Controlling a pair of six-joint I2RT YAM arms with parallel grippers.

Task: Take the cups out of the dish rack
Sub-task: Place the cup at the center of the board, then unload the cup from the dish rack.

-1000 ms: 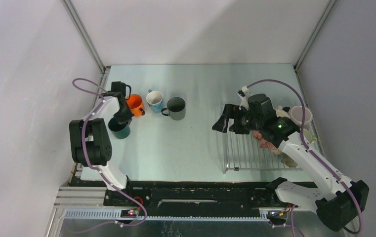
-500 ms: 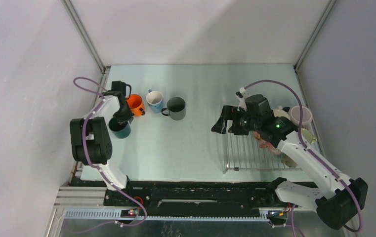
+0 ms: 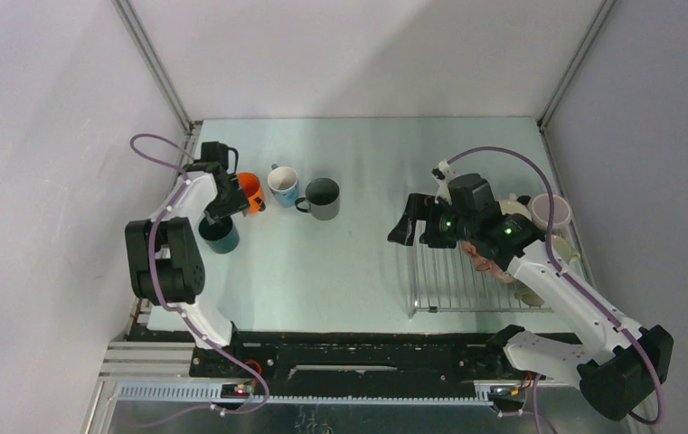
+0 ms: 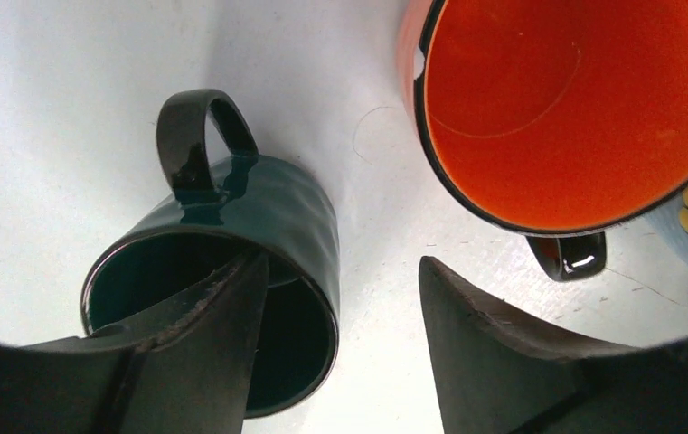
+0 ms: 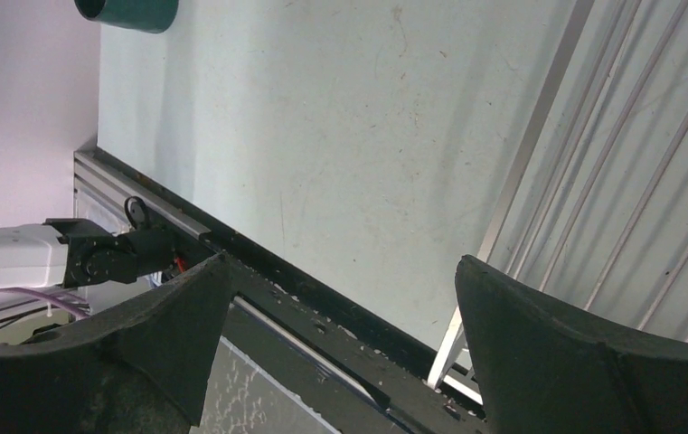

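The left hand (image 4: 340, 267) has let go; its jaws now stand parted, one finger inside the teal mug (image 4: 268, 208) on the bench (image 4: 42, 136), with the orange mug (image 4: 557, 108) just beyond. The right hand (image 5: 342, 262) hangs wide open over the edge of the rack (image 5: 539, 117).

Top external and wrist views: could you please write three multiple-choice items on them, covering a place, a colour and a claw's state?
1. On which part of the table does the dark teal mug stand? A left; B right; C far middle.
2. What colour is the neighbouring mug inside? A orange; B white; C lilac.
3. The right claw is: A shut on a mug; B open and empty; C shut on a wire.
Answers: 1 A, the top view shows it by the left arm; 2 A, the left wrist view shows orange glaze; 3 B, its fingers stand wide apart with nothing between.
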